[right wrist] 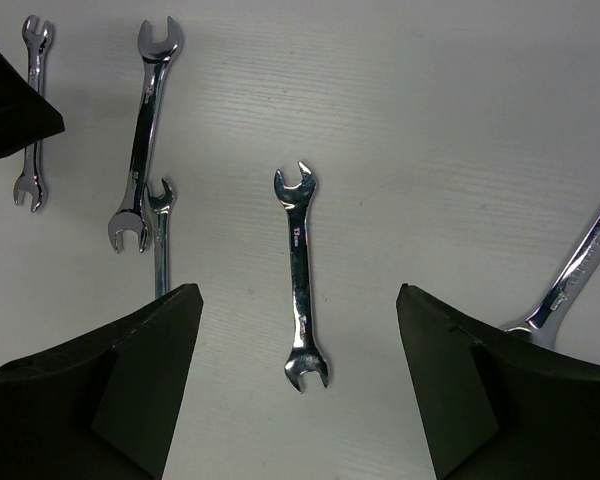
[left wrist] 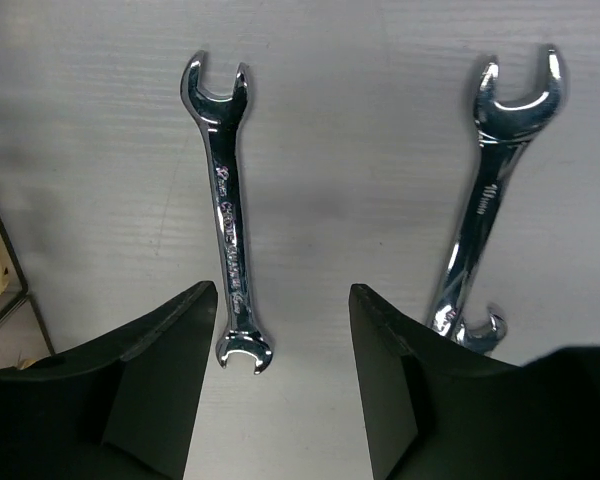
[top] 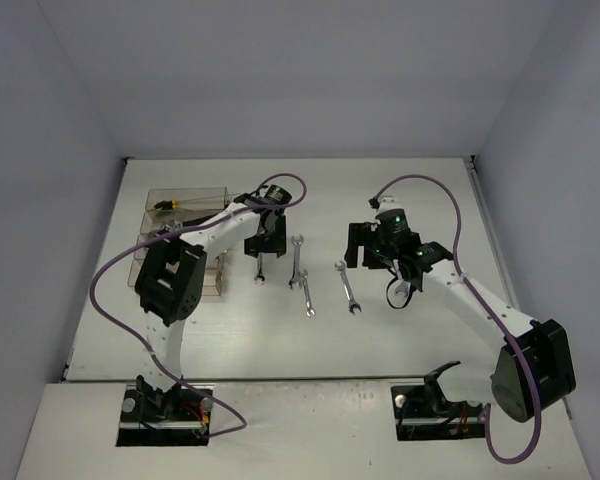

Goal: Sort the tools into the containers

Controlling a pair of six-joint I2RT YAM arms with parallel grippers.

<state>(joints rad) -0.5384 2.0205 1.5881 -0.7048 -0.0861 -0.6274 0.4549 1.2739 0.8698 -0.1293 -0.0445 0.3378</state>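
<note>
Five wrenches [right wrist: 301, 275], one yellow-handled rod [top: 170, 205]

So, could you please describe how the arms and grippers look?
The left arm and right arm have white links with black joint housings; a purple cable loops along each. The left gripper and right gripper have black wedge-shaped fingers. Near the right wrist glow green lights.

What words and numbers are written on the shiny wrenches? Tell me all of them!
"11", likely followed by "mm": on the shaft of the long wrench, left wrist view, right side.
Engraved writing on the short wrench beside it: too blurred to read.
Small number on the middle wrench, right wrist view: too small to read.
Nothing else readable.
</note>
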